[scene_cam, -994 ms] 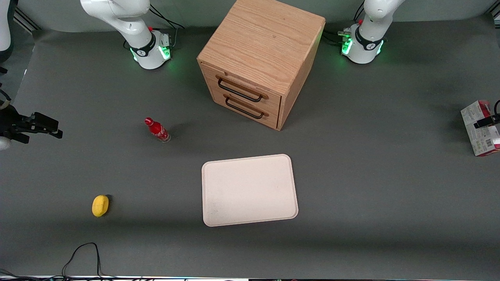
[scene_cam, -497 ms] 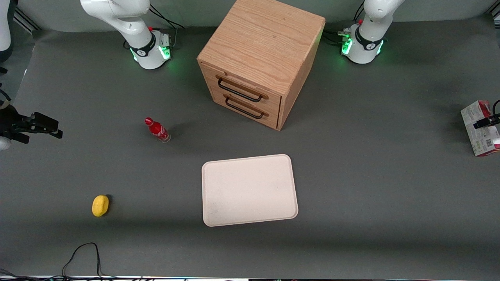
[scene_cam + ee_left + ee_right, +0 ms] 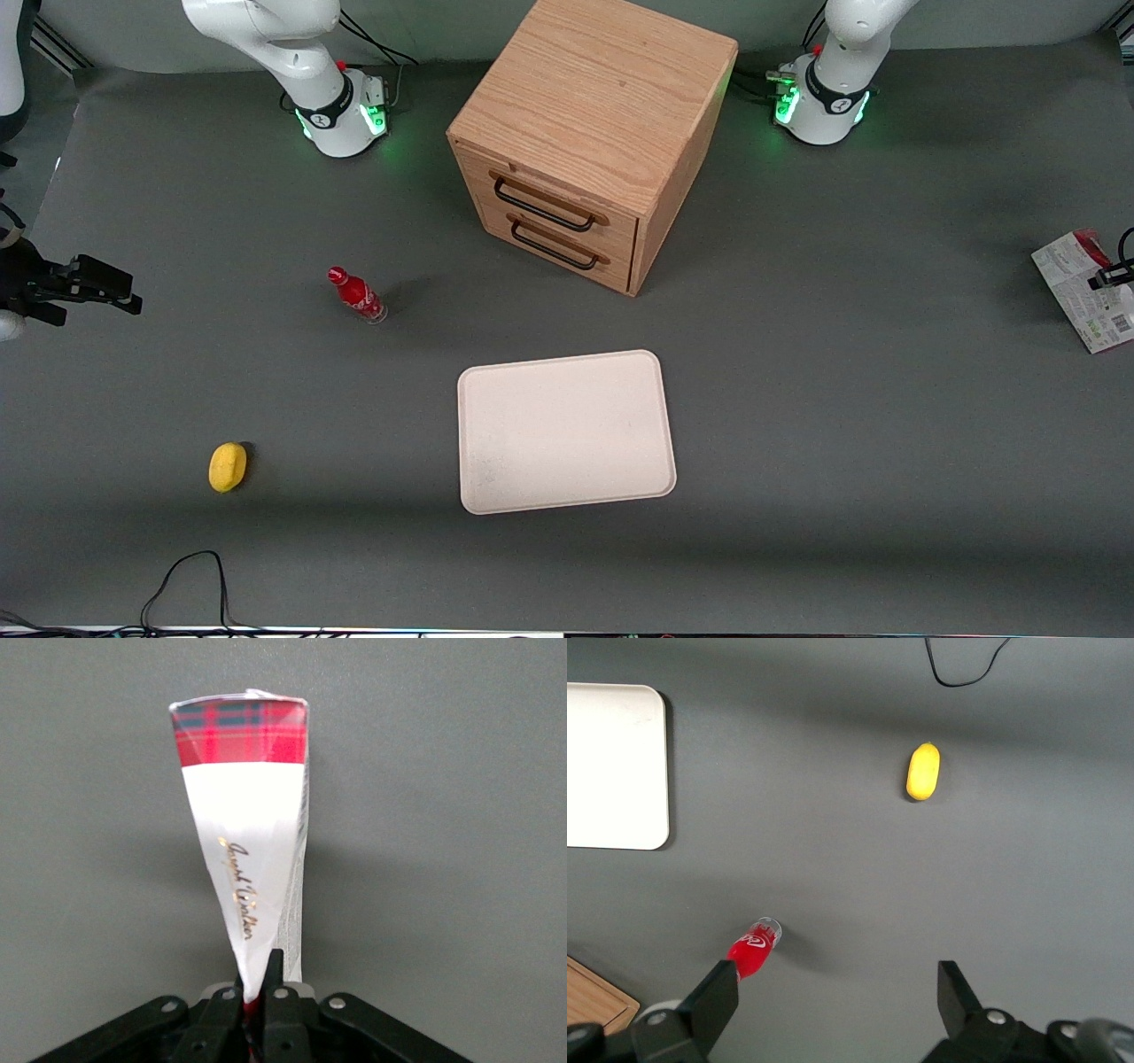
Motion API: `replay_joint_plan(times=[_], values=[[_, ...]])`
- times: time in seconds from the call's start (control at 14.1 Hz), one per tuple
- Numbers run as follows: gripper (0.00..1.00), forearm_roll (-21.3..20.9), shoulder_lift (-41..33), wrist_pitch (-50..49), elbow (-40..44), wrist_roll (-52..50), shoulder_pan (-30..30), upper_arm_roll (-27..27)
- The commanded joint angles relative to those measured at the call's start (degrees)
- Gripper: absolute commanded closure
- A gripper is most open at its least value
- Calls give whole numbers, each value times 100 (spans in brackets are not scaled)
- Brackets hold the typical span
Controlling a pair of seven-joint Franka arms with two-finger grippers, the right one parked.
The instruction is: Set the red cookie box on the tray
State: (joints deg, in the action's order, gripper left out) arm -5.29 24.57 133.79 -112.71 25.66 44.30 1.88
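The red cookie box (image 3: pixel 1083 291) is at the working arm's end of the table, tilted, its pale printed face with green marks and barcode toward the front camera. My left gripper (image 3: pixel 1109 277) is shut on its red upper edge. In the left wrist view the box (image 3: pixel 251 833) hangs from the gripper (image 3: pixel 258 990), showing a white face with gold script and a red tartan end, with grey table below. The pale beige-pink tray (image 3: pixel 564 431) lies flat in the middle of the table, nearer the front camera than the cabinet, with nothing on it.
A wooden two-drawer cabinet (image 3: pixel 586 137) stands farther from the front camera than the tray. A small red bottle (image 3: pixel 356 294) and a yellow lemon-shaped object (image 3: pixel 227 466) sit toward the parked arm's end. A black cable (image 3: pixel 182 580) loops at the table's front edge.
The cookie box has tilted and shifted slightly toward the table's middle in my gripper. Its pale face now shows flatter to the front camera.
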Motion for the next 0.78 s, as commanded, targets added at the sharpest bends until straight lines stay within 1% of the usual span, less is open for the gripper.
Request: replay_joint_plan(times=[0.0,0.14,0.28,0.5,0.57,0.71], values=[[95,-7,-416,-553,178,45,-18,84],[95,1,-680,-1613,730,-17,-184,102],[95,2,-848,-2818,1520,-96,-430,102],[95,-42,-892,-4383,2829,-393,-869,111],[96,-69,-883,-4840,3234,-517,-1044,102],[96,-113,-892,-5353,3597,-701,-1309,111]])
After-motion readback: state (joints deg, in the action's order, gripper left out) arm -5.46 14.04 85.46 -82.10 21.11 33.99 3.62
